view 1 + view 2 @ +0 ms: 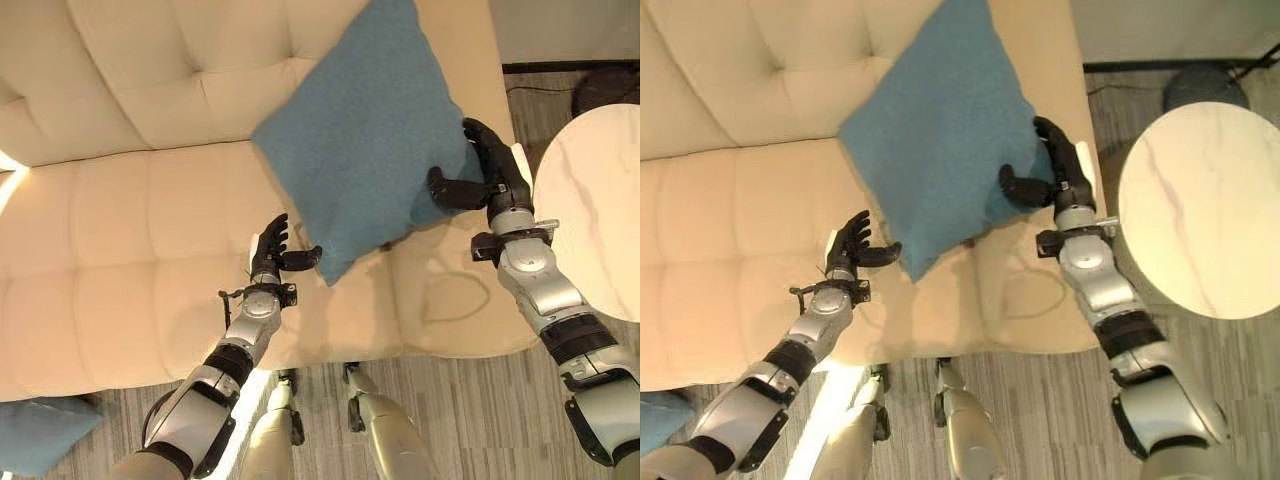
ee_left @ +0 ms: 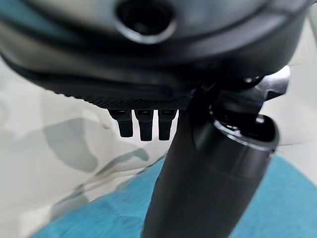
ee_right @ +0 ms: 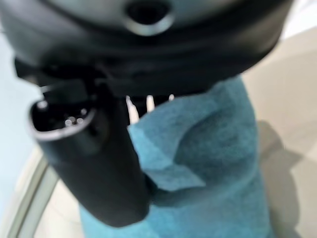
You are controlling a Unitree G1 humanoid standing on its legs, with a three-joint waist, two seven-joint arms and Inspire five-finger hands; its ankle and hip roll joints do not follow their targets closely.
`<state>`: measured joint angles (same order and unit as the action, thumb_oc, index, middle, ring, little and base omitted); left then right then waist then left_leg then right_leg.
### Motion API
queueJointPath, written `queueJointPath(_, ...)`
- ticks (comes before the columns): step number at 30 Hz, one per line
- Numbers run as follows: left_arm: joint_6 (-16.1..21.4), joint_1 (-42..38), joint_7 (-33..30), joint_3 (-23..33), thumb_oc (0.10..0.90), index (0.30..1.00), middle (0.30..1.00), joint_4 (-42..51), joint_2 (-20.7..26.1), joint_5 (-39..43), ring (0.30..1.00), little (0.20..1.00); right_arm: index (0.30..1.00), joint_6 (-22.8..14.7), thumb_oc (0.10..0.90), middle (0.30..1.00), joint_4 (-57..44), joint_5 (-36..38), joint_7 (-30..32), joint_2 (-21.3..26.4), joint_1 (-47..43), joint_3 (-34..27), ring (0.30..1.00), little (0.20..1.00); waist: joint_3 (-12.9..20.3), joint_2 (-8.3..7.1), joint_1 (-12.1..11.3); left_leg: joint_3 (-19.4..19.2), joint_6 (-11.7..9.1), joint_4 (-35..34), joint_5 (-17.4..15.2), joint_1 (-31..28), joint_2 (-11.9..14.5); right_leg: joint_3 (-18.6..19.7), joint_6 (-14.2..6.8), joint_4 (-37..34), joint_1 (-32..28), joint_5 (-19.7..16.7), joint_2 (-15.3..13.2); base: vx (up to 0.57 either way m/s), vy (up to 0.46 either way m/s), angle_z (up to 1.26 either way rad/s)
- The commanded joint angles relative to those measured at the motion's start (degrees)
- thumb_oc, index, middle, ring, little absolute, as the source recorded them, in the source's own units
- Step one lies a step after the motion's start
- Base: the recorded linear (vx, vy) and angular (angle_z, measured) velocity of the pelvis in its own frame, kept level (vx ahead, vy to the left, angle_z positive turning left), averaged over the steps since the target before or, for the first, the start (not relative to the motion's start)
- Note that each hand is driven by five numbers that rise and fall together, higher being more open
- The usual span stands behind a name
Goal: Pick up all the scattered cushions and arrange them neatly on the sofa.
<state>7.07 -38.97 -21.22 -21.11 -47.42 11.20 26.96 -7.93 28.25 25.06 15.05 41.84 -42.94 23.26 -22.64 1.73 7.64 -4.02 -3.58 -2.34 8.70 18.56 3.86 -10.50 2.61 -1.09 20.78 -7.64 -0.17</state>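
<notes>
The right hand is open around the right edge of a blue cushion, thumb over its nubby fabric. The cushion stands tilted on one corner against the sofa back. The left hand hangs just beside that low corner, fingers loosely spread. The sofa is cream and tufted. A round marbled side table stands right; another blue cushion lies on the floor.
</notes>
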Motion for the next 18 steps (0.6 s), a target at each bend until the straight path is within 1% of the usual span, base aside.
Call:
queueJointPath(1, 3.1, -4.8, -2.2, 2.0, 0.8, 0.9, 0.9, -2.4, 0.2, 1.3, 0.9, 0.9, 0.9, -5.3, 0.8, 0.9, -6.7, 0.3, -2.6, -5.0, -3.4, 3.5, 0.9, 0.9, 1.2, -4.91, -0.7, -1.6, -2.2, 7.1, -11.6, -0.8, 2.2, 6.2, -5.9, 5.3, 4.0, 6.2, -4.2, -0.02, 0.017, -0.14)
queueJointPath(4, 3.9, -6.3, -1.7, 1.8, 0.8, 0.9, 0.9, -1.7, -0.5, 4.4, 0.9, 0.9, 0.9, -5.5, 0.8, 0.9, -7.5, 0.2, -2.2, -5.6, -3.8, 4.3, 0.9, 0.9, 0.9, -5.07, 0.0, -1.7, -2.2, 7.6, -11.6, 0.7, 2.3, 6.4, -5.9, 6.8, 6.3, 6.5, -4.0, -0.01, -0.011, -0.16)
queueJointPath(5, 4.6, -6.9, -0.5, 1.3, 0.8, 0.9, 0.9, -1.0, -1.5, 7.4, 0.9, 0.9, 0.9, -5.4, 0.8, 0.9, -6.7, -0.1, -2.0, -6.9, -3.6, 4.5, 0.9, 0.9, 0.7, -5.13, 0.3, -1.7, -2.3, 7.9, -11.7, 1.0, 2.4, 6.5, -5.9, 7.0, 6.7, 6.6, -3.9, 0.01, -0.02, -0.07)
queueJointPath(9, 5.9, -8.2, 1.6, 0.3, 0.8, 0.9, 0.9, 1.4, -3.5, 13.0, 0.9, 0.9, 0.9, -4.9, 0.8, 0.9, -5.2, -1.6, -1.9, -9.8, -4.5, 6.2, 0.9, 0.9, 0.1, -5.16, 1.0, -2.3, -2.4, 7.6, -11.7, 0.6, 2.5, 6.9, -5.9, 7.2, 6.9, 6.6, -3.7, 0.0, 0.0, 0.0)
queueJointPath(13, 7.9, -8.9, 3.0, 0.1, 0.8, 0.9, 0.9, 5.0, -5.5, 18.0, 0.9, 0.9, 0.9, -4.6, 0.8, 0.9, -3.9, -3.3, -1.9, -12.4, -4.7, 7.4, 0.9, 0.9, -0.1, -4.94, 1.2, -2.5, -2.4, 7.0, -11.7, 0.1, 2.5, 7.2, -6.0, 7.1, 6.7, 6.6, -3.6, 0.0, 0.0, 0.0)
queueJointPath(14, 7.9, -8.9, 3.0, 0.1, 0.8, 0.9, 0.9, 5.0, -5.5, 18.0, 0.9, 0.9, 0.9, -4.6, 0.8, 0.9, -3.9, -3.3, -1.9, -12.4, -4.7, 7.4, 0.9, 0.9, -0.1, -4.95, 1.2, -2.5, -2.4, 7.0, -11.7, 0.0, 2.5, 7.2, -6.0, 7.1, 6.7, 6.6, -3.6, 0.02, -0.006, -0.03)
queueJointPath(15, 8.9, -9.1, 3.5, 0.2, 0.8, 0.9, 0.9, 6.5, -6.6, 20.3, 0.9, 0.9, 0.9, -4.7, 0.8, 0.9, -3.5, -4.0, -2.1, -13.4, -4.3, 7.7, 0.9, 0.9, -0.1, -4.78, 1.3, -2.5, -2.4, 6.7, -11.7, -0.3, 2.4, 7.4, -6.0, 7.1, 6.5, 6.6, -3.6, 0.0, 0.0, 0.0)
queueJointPath(17, 8.9, -9.1, 3.5, 0.2, 0.8, 0.9, 0.9, 6.5, -6.6, 20.3, 0.9, 0.9, 0.9, -4.7, 0.8, 0.9, -3.5, -4.0, -2.1, -13.4, -4.3, 7.7, 0.9, 0.9, -0.1, -4.79, 1.3, -2.5, -2.4, 6.7, -11.7, -0.4, 2.4, 7.4, -6.0, 7.1, 6.5, 6.6, -3.6, 0.02, 0.0, -0.06)
queueJointPath(18, 10.4, -9.8, 4.6, -0.1, 0.8, 0.9, 0.9, 8.9, -8.2, 23.7, 0.9, 0.9, 0.9, -5.1, 0.8, 0.9, -3.2, -4.8, -2.0, -15.0, -3.9, 8.0, 0.9, 0.9, -0.2, -4.37, 1.5, -2.7, -2.3, 6.3, -11.7, -1.0, 2.2, 7.5, -6.1, 7.1, 6.2, 6.6, -3.6, 0.02, 0.009, -0.08)
